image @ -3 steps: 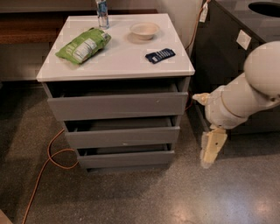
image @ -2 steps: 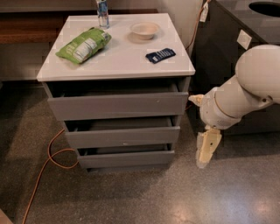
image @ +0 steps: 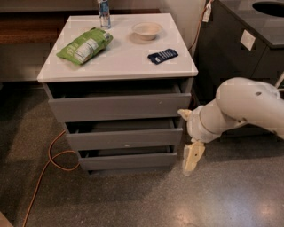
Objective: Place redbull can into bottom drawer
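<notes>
The redbull can (image: 104, 12) stands upright at the back edge of the white cabinet top (image: 120, 66), left of centre. The bottom drawer (image: 128, 160) is the lowest of three grey fronts and looks slightly ajar, like the two above it. My gripper (image: 191, 158) hangs pointing down from the white arm (image: 239, 111), just right of the bottom drawer's right end and near the floor. It holds nothing that I can see and is far from the can.
A green bag (image: 84, 44), a white bowl (image: 147, 29) and a flat dark-blue packet (image: 163, 56) lie on the cabinet top. An orange cable (image: 49, 168) loops on the floor at the left. A dark counter unit (image: 248, 48) stands to the right.
The arm and gripper have moved left, closer to the right side of the drawers. The can and the drawers have not moved.
</notes>
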